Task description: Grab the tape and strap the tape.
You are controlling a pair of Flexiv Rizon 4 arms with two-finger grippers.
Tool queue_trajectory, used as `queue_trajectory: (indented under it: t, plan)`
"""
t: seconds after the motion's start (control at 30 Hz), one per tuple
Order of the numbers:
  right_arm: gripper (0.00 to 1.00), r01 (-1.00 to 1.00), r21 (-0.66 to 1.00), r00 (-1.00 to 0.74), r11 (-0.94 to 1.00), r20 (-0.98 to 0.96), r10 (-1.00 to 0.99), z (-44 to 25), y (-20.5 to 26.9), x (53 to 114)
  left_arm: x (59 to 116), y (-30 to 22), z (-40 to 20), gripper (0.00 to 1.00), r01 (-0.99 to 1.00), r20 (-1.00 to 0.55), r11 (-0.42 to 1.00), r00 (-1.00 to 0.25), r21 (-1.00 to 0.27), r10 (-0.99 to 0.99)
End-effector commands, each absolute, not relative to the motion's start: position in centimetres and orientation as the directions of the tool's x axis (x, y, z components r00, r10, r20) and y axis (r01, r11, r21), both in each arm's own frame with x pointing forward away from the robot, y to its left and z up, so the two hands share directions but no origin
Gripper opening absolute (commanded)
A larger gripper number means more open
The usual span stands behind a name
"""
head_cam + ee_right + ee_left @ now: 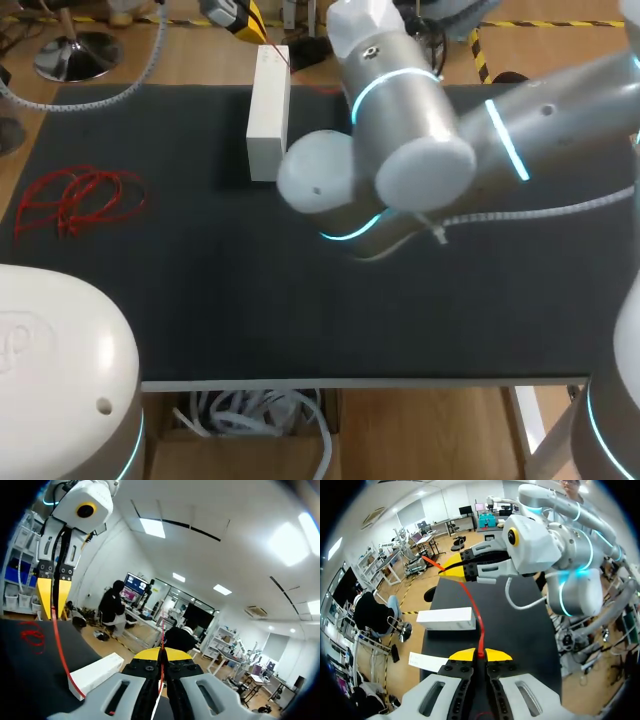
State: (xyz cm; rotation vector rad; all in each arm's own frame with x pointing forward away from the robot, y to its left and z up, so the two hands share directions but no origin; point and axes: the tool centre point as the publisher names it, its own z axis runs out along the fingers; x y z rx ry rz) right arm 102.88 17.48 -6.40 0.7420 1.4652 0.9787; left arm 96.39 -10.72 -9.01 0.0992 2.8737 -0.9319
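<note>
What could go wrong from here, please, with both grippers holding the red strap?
The red strap is pinched only at the yellow tips of the left gripper and the right gripper, so it might slip free if pulled tighter. The grippers are apart and well above the white box, but they could bump each other if they came together or knock it if they came down.

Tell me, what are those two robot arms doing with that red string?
They are holding a strip of red tape between them, above a black table. The left gripper is shut on one part of it and the right gripper on another, so the tape appears to run from one to the other. A white box lies on the table beneath, and a loose red bundle sits near the table's left edge, with no gripper on it.
</note>
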Motion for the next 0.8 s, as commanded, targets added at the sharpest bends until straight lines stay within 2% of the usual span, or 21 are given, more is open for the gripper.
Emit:
queue_trajectory:
  t: [0.03, 0.8]
  plan:
    - [0.00, -0.030, 0.891, 0.055, 0.454, -0.452, 0.890, -6.15, 18.02, 102.70, 96.49, -10.78, -8.95, 0.00, 0.098, -0.131, 0.811, -0.991, -0.577, 0.026]
    - [0.00, -0.017, 0.895, -0.088, 0.446, -0.445, 0.891, -5.51, 17.35, 101.99, 96.49, -10.78, -8.95, 0.00, 0.098, -0.131, 0.811, -0.991, -0.577, 0.026]
